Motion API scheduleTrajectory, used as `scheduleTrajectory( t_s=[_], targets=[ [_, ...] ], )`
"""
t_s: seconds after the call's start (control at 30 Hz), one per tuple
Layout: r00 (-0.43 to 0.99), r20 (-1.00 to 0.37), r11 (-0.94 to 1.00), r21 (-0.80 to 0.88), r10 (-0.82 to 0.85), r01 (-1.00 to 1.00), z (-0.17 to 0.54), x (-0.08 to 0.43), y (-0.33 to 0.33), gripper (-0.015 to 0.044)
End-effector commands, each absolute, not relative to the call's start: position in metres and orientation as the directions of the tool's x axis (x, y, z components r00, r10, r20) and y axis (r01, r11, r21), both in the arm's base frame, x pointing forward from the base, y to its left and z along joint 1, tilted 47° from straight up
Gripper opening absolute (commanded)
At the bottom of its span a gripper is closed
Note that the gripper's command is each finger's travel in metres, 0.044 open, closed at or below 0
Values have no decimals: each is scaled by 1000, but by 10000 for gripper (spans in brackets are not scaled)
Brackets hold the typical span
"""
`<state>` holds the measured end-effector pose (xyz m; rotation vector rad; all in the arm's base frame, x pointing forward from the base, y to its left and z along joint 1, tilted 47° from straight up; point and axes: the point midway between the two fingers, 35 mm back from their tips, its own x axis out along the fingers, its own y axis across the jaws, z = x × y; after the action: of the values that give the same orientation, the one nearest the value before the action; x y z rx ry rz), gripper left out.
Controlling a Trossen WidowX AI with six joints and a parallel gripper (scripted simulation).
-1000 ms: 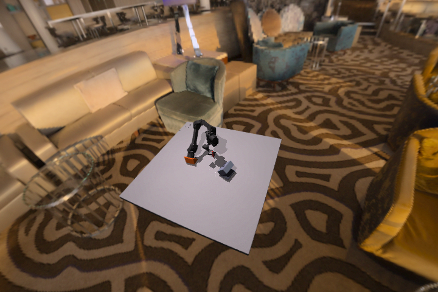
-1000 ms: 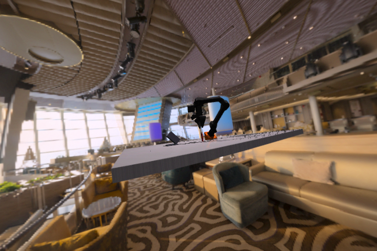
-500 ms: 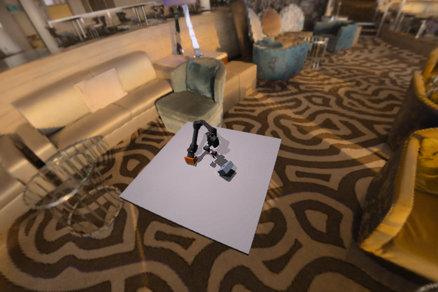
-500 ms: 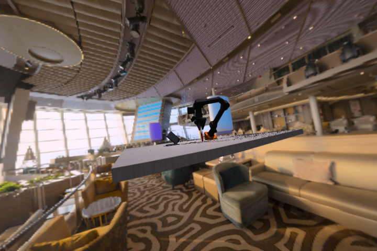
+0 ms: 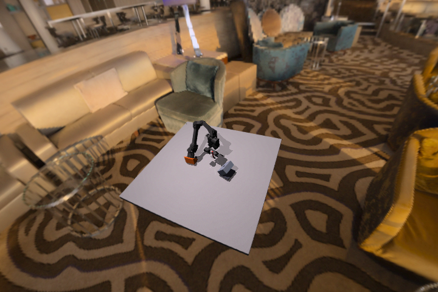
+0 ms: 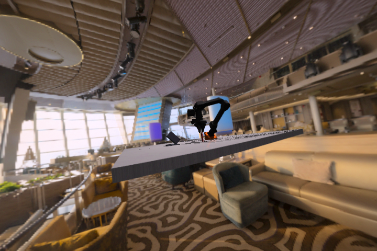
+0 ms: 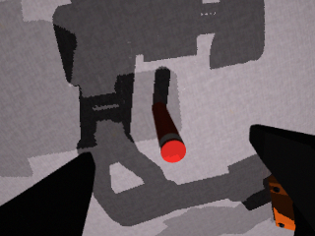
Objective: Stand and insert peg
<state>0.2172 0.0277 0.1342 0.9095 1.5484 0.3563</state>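
The red peg [image 5: 212, 155] [image 6: 202, 137] [image 7: 173, 150] stands upright on the table [image 5: 191, 199] [image 6: 153, 150]. In the wrist view its red top faces the camera, with the shaded band just below the top, so the plain end is down. My gripper [image 5: 213, 152] [image 6: 201, 131] [image 7: 173, 146] is open and empty, pointing down over the peg, with one finger on each side and the peg's top between them in the wrist view. The sloped panel [image 5: 227, 166] [image 6: 173, 137] stands farther out from the robot base than the peg. Its hole is not visible in these frames.
The orange robot base [image 5: 190, 160] [image 6: 210, 135] [image 7: 283, 211] is on the opposite side of the peg from the panel. Shadows of the arm fall across the table around the peg. The table's edges lie well outside the arm, peg and panel.
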Motion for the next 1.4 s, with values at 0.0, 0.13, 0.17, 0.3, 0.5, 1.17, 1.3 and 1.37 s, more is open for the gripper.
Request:
scheduleTrajectory(
  t_s=[0.0, 0.13, 0.17, 0.3, 0.5, 1.17, 1.3, 1.37],
  targets=[
    [51, -693, 638, 688, 719, 347, 129, 217, 33, 440],
    [51, -693, 638, 688, 719, 347, 125, 217, 38, 440],
    [51, -693, 638, 688, 719, 347, 124, 217, 39, 440],
    [51, -692, 637, 688, 720, 346, 119, 217, 44, 440],
    [51, -691, 636, 690, 721, 346, 113, 217, 51, 440],
    [53, -692, 639, 691, 720, 338, 108, 218, 57, 151],
    [53, -692, 639, 691, 720, 338, 108, 218, 57, 46],
    [53, -692, 639, 691, 720, 338, 108, 218, 57, 33]
  ],
)
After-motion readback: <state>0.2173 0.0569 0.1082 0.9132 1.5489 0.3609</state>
